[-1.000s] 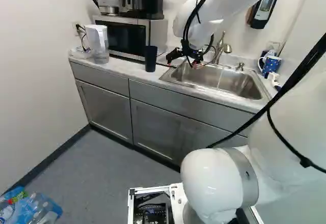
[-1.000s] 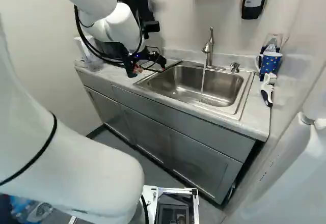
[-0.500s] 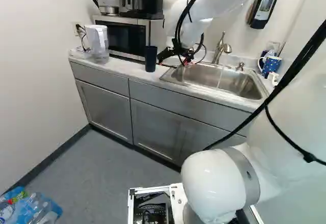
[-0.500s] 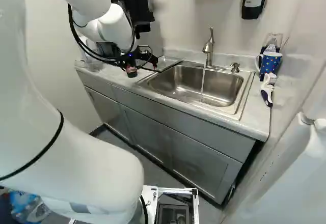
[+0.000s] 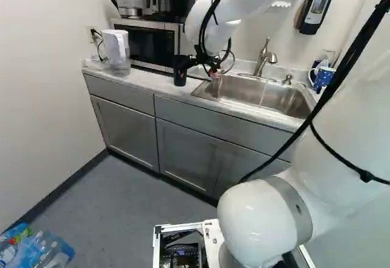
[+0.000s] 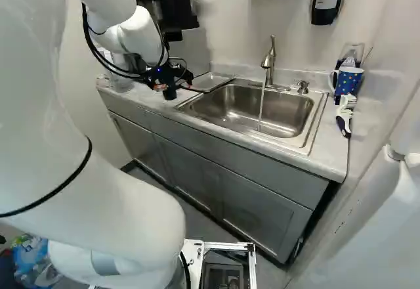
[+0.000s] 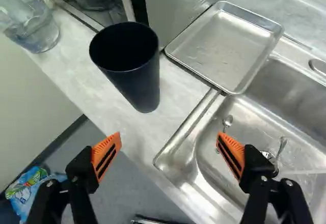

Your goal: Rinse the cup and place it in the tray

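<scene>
Pickup of cup point(image 7: 140, 84) was judged underway | jaws were spread, empty | cup was sighted at 11 o'clock from gripper point(image 7: 168, 135) | centring was required before grasping

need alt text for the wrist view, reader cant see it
A dark cup stands on the counter ahead of the open hand, beside a metal tray. The steel sink holds spoons, and a water pitcher stands beyond the cup.
</scene>
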Tool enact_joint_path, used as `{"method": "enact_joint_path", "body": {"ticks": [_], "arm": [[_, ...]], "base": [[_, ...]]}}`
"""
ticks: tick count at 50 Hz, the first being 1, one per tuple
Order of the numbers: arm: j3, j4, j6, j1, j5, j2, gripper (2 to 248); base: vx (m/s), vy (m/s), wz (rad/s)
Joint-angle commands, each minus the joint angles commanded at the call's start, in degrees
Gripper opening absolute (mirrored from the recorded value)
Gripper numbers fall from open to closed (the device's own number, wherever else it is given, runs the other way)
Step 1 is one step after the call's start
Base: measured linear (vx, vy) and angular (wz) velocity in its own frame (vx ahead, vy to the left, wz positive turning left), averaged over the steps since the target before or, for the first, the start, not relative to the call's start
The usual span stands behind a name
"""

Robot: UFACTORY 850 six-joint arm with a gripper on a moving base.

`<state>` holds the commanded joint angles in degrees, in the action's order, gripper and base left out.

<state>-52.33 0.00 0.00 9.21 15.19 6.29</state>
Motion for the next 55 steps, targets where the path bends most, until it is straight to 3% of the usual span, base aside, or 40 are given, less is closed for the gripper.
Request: {"method": "enact_joint_path", "body": {"ticks": [21,44,55], "arm": [[-4.2,0.0,0.0,3.4,0.0,-4.3,247],[-4.3,0.0,0.0,3.5,-0.1,-4.5,247],[-4.1,0.0,0.0,3.5,-2.4,-5.4,247]], "base": [[0.000,0.000,0.000],[0.000,0.000,0.000],[0.000,0.000,0.000]]}}
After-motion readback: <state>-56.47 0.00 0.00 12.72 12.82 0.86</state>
